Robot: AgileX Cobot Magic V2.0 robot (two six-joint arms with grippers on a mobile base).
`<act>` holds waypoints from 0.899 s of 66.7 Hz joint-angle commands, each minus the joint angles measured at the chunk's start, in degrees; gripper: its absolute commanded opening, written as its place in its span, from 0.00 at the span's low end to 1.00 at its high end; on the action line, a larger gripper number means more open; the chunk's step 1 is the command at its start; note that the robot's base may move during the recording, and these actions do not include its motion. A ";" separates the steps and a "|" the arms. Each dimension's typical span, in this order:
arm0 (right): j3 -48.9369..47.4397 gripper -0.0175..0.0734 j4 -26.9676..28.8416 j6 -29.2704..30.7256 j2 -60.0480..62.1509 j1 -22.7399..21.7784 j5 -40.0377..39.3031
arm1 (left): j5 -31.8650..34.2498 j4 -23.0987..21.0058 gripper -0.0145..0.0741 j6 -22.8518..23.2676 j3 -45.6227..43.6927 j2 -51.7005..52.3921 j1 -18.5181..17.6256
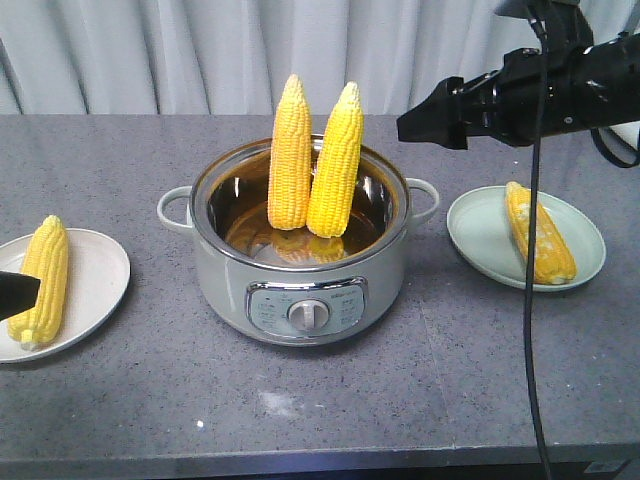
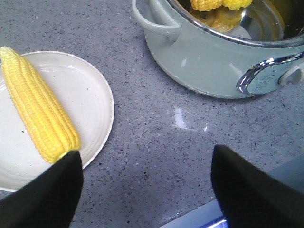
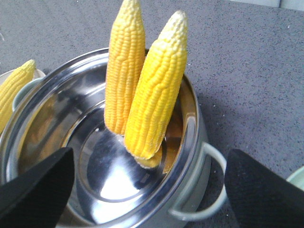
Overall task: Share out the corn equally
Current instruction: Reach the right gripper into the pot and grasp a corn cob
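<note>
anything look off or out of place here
Nothing looks damaged. Two oddities: two corn cobs stand on end in the pot, leaning together, tips well above the rim, and a pale reflection marks the counter before it.

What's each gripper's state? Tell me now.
Left gripper: open, holding nothing.
Right gripper: open, holding nothing.

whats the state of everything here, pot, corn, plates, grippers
pot: no lid on, two cobs inside
deeper-yellow cob: standing in pot, nearly upright
paler cob: standing in pot, tilted
left cob: lying on white plate
right cob: lying on green plate
left gripper: open, empty
right gripper: open, empty
</note>
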State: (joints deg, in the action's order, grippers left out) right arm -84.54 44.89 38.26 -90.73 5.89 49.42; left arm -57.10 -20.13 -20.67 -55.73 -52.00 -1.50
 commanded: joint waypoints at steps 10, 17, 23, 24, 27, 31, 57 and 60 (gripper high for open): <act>-8.73 0.86 5.82 1.83 -5.71 -0.30 -1.88 | 4.03 -1.87 0.78 -0.05 -1.25 0.44 -0.27; -11.70 0.85 7.30 2.25 -8.95 -0.30 -1.75 | 4.59 -1.87 0.78 -0.05 -1.25 0.44 -0.27; -14.54 0.84 8.52 2.36 -11.57 -0.30 -1.60 | 5.01 -1.87 0.78 -0.05 -1.25 0.44 -0.27; -14.91 0.84 8.79 2.42 -12.10 -0.30 -1.60 | 5.01 -1.87 0.78 -0.05 -1.25 0.44 -0.27; -16.03 0.84 10.12 2.98 -13.31 -0.30 -1.44 | 5.01 -1.87 0.78 -0.05 -1.25 0.44 -0.27; -17.40 0.84 11.69 4.03 -14.78 -0.30 -1.04 | 5.01 -1.87 0.78 -0.05 -1.25 0.44 -0.27; -24.95 0.84 14.26 4.99 -24.26 3.42 -3.51 | 5.01 -1.87 0.78 -0.05 -1.25 0.44 -0.27; -25.54 0.84 14.26 4.91 -25.24 3.91 -3.87 | 5.01 -1.87 0.78 -0.05 -1.25 0.44 -0.27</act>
State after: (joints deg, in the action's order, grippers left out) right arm -107.18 56.41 42.41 -117.71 8.98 47.95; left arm -55.33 -20.18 -20.67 -55.73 -52.00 -1.50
